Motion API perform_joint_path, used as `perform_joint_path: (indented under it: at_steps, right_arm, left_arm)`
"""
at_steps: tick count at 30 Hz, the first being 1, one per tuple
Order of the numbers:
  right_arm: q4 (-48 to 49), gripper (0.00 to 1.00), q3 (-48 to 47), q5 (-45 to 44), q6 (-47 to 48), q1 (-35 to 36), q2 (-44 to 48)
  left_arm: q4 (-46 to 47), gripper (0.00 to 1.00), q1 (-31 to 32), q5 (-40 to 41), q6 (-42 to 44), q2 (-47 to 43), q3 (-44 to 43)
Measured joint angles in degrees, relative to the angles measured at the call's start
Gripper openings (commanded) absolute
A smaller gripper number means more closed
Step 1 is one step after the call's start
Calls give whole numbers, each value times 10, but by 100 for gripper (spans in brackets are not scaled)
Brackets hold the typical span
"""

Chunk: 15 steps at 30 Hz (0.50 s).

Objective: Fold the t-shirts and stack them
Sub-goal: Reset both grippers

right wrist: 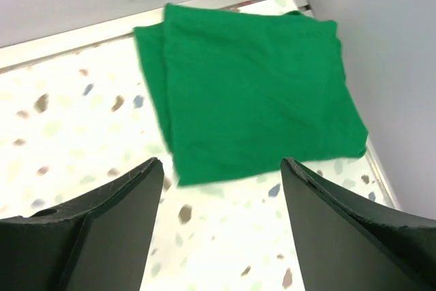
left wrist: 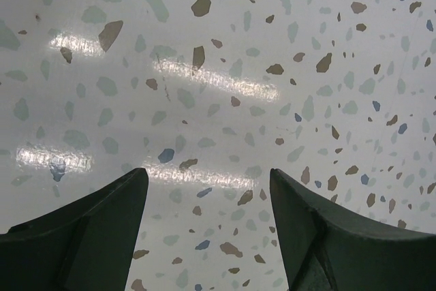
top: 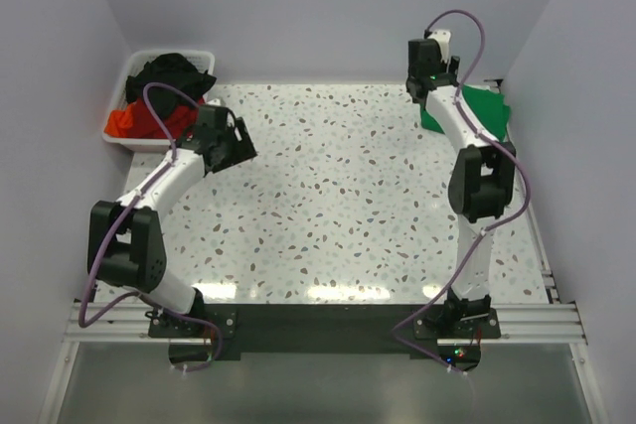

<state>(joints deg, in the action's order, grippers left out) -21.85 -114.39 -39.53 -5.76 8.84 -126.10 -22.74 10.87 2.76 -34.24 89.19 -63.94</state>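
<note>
Black shirt (top: 175,70) and red shirt (top: 129,124) heaped in far-left bin (top: 120,85), just beyond your open, empty left end effector (top: 235,142); green shirt (right wrist: 252,93) folded far right, by your open right end effector (right wrist: 221,176).

You have nothing to read here: no lettering, label, brand mark, number or sign shows legibly in any of the three views.
</note>
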Motion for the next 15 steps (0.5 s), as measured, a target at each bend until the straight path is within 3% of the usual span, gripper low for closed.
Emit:
perform_joint_path:
  at_steps: [15]
  right_arm:
    - [-124, 75, 240, 92, -120, 71, 250]
  left_arm:
    - [-1, 77, 1, 0, 35, -21, 13]
